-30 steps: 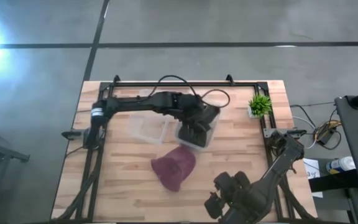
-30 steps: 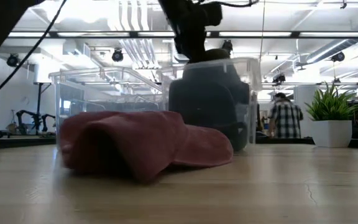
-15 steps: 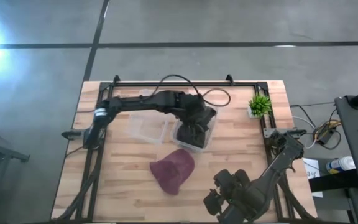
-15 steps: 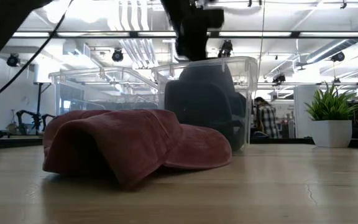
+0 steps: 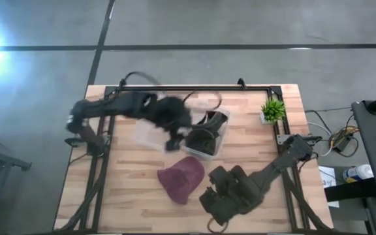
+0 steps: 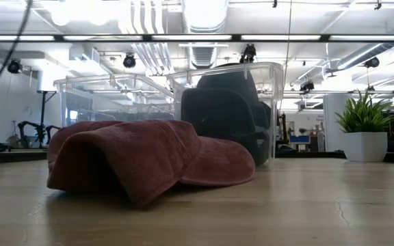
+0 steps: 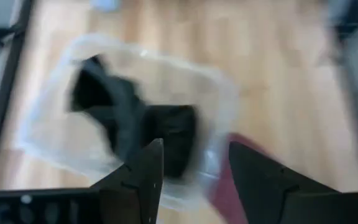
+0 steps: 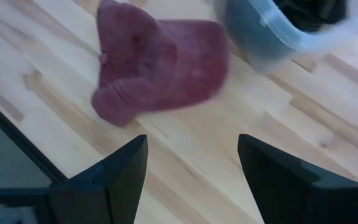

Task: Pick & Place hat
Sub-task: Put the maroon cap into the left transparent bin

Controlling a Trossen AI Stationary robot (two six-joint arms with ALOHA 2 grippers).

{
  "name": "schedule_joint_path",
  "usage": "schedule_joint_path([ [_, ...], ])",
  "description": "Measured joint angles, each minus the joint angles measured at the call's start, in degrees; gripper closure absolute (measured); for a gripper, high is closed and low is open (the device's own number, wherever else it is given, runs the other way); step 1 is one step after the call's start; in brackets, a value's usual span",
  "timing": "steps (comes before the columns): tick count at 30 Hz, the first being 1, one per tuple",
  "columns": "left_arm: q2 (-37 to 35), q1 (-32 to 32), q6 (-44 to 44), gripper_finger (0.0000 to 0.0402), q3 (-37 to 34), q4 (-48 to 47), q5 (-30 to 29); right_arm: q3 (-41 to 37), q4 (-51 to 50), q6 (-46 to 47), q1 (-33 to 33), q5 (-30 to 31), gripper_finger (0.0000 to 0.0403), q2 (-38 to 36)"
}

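Two hats show in the high view: a dark hat [image 5: 204, 136] inside the clear bin [image 5: 222, 140], a maroon hat [image 5: 181, 176] on the table [image 5: 123, 183]. Left gripper [image 5: 173, 138] is beside the bin, right gripper [image 5: 215, 199] near the maroon hat. Low view: maroon hat lies in front of the bin. Wrist views: both grippers' fingers apart, empty. Judged step: approach; next, descend and grasp the maroon hat.
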Motion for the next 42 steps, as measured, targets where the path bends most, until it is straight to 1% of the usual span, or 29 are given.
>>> schedule_joint_path([
  [3,-5.69,-7.27,-0.22,0.0225,-6.88,1.34,-1.49,-2.24,5.59,-0.76,-2.03,-0.58,0.0156,-0.01],
  [7,-13.66,-17.20,-4.38,0.0228,-22.95,6.83,-9.89,-8.22,15.40,3.01,-4.12,-4.78,0.0156,-0.02],
  [9,-17.96,-21.04,-8.27,0.0228,-32.41,11.88,-11.16,-12.49,21.77,6.44,-4.32,-5.38,0.0156,-0.02],
  [12,-22.21,-25.14,-14.53,0.0228,-45.74,23.94,-10.12,-19.18,28.47,14.90,-4.23,-5.67,0.0156,0.00],
  [14,-23.61,-26.82,-17.49,0.0228,-53.20,31.99,-10.11,-23.23,29.01,22.76,-3.95,-3.80,0.0156,0.00],
  [16,-24.09,-27.40,-19.46,0.0228,-58.78,38.94,-10.34,-27.31,28.70,30.88,-3.68,-0.07,0.0156,0.00],
  [18,-23.42,-27.39,-21.13,0.0228,-63.23,43.23,-10.64,-30.92,29.72,35.55,-3.71,3.47,0.0156,0.02],
  [19,-22.81,-27.37,-21.87,0.0228,-65.11,44.59,-10.64,-32.51,31.26,35.89,-3.82,4.78,0.0156,0.02],
  [23,-20.64,-27.36,-22.93,0.0228,-69.89,49.52,-10.56,-39.31,40.13,31.84,-5.37,6.04,0.0156,0.00],
  [27,-17.47,-27.32,-25.17,0.0228,-72.85,51.18,-9.99,-44.99,48.18,29.87,-6.46,7.13,0.0156,-0.33],
  [31,-15.09,-27.18,-26.74,0.0228,-73.80,56.17,-10.11,-49.46,52.93,28.68,-6.31,10.53,0.0156,-1.12],
  [34,-13.01,-26.81,-27.21,0.0228,-74.03,56.74,-10.66,-52.64,55.33,27.81,-6.37,12.19,0.0156,-2.14],
  [36,-11.63,-26.33,-27.28,0.0228,-73.88,57.24,-10.69,-55.49,58.84,26.71,-6.44,13.31,0.0156,-3.21],
  [39,-9.11,-25.68,-27.32,0.0228,-73.92,57.27,-10.71,-60.71,70.21,21.83,-6.68,16.17,0.0156,-5.16],
  [42,-6.86,-25.23,-27.30,0.0228,-73.89,58.37,-10.71,-66.09,85.09,14.61,-8.27,16.34,0.0156,-5.84],
])
